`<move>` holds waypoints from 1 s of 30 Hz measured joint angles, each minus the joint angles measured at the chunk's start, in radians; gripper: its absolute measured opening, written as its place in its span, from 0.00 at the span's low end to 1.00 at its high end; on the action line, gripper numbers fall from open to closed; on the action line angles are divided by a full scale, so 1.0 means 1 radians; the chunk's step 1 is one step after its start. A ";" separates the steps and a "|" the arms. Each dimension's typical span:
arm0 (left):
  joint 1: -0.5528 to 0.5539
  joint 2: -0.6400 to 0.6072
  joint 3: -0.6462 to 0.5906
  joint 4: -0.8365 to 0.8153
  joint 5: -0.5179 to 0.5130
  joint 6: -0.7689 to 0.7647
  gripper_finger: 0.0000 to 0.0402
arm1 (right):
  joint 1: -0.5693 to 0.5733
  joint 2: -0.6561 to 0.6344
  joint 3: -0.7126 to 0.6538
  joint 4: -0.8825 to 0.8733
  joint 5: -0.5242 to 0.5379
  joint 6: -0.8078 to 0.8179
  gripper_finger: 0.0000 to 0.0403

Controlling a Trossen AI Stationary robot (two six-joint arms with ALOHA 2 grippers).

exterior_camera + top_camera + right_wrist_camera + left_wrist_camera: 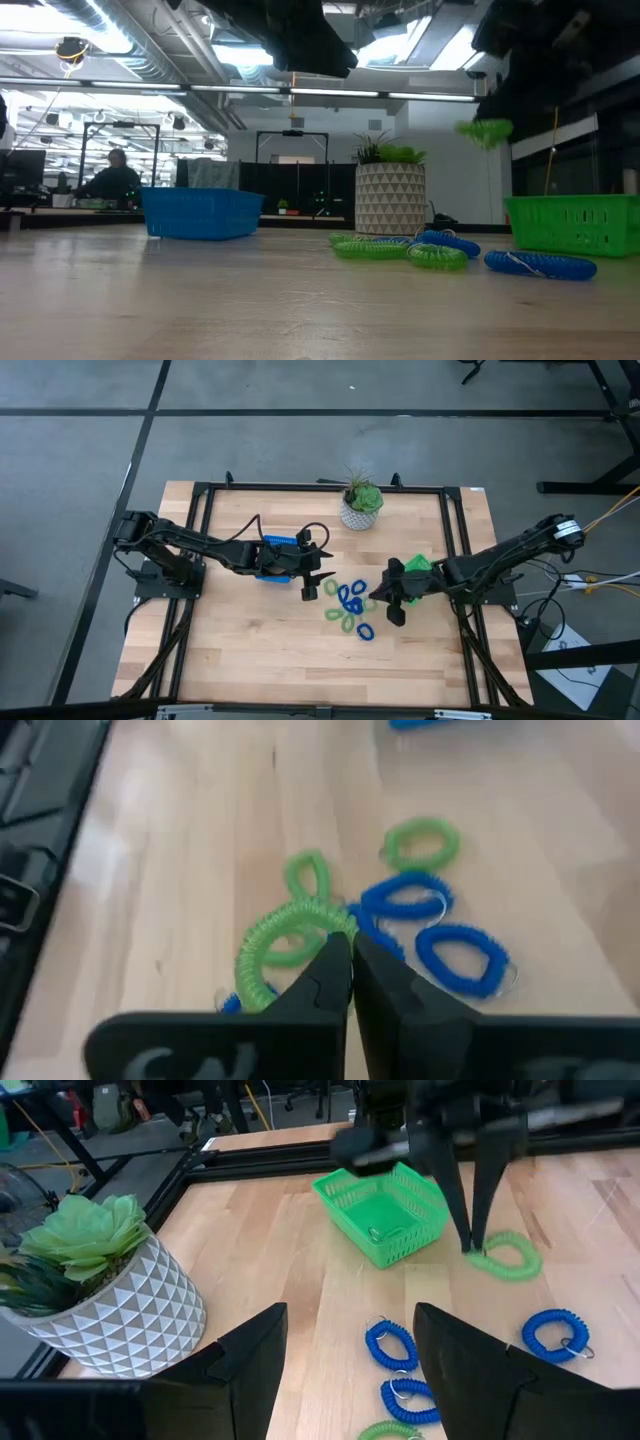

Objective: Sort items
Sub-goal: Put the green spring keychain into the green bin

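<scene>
1. The rings point(350, 605) lie in a loose cluster on the table point(250, 650) near its middle, blue and light green mixed, all but one flat on the wood. Each is a slightly stretched oval, and their long axes point different ways; one blue ring point(366, 631) sits at the near edge of the cluster, apart from the rest.
2. One green ring point(285, 945) is off the table, pinched in the right gripper point(350, 955). In the low view it hangs in the air point(484, 130) above and just left of the green tray point(575, 222). It hangs from the fingertips with its loop tilted down.
3. The right gripper point(392, 600) is just right of the cluster, its fingers pressed together on the ring's coil. The green tray point(418, 565) sits right behind it, partly under the arm.
4. The left gripper point(318, 582) hovers just left of the cluster with its fingers point(240, 1360) partly open and nothing between them. The blue tray point(277, 555) lies under that arm, left of the rings.
5. A potted plant point(361, 503) stands at the far side, beyond the cluster. The near half of the table is bare wood, open to the black frame at its edges.
</scene>
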 joint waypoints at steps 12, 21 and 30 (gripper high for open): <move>0.000 0.000 0.000 0.000 0.000 0.003 0.53 | 0.000 -0.193 0.001 0.035 0.170 -0.032 0.01; 0.000 0.000 0.000 0.000 -0.015 0.003 0.53 | 0.000 -0.244 0.001 0.043 0.253 -0.047 0.01; 0.000 0.000 0.000 0.000 -0.044 0.003 0.53 | 0.000 -0.244 0.001 -0.030 0.351 0.025 0.01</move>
